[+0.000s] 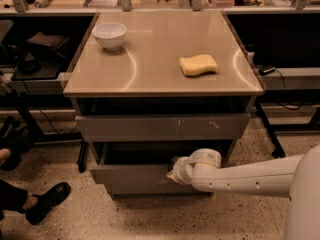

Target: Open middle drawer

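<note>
The middle drawer [130,176] is a plain grey front with a pale scuff on its top edge. It stands pulled out from the cabinet, with a dark gap open behind it. My gripper [174,173] sits at the drawer's top edge, right of centre, against the scuffed spot. My white arm [250,176] reaches in from the lower right. The wider top drawer [150,126], with pale scratch marks, is above it. The bottom drawer is mostly hidden under the pulled-out front.
A white bowl [110,35] and a yellow sponge [198,64] rest on the cabinet's beige top [160,84]. A person's black shoe [47,199] is on the floor at lower left. Dark desk frames and cables flank the cabinet on both sides.
</note>
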Available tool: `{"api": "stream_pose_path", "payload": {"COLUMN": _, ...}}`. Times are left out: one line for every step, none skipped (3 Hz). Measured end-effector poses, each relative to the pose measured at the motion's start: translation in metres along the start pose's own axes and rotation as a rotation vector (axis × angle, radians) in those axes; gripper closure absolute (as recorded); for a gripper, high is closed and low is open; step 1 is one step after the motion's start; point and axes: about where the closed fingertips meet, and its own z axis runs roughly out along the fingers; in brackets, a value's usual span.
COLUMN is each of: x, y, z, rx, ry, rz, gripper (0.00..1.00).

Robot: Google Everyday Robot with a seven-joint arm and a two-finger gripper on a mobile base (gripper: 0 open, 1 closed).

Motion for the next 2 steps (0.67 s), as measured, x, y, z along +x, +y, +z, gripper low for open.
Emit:
{"api": "stream_pose_path", "payload": {"x": 0.0057, "y": 0.0121, "z": -0.0346, "rx": -0.005, "ry": -0.047, "rz": -0.034, "gripper": 1.0}}
{"api": "stream_pose_path", "payload": {"x": 0.0057, "y": 0.0121, "z": -0.0346, "rx": -0.005, "ry": -0.047, "rz": -0.034, "gripper": 1.0}}
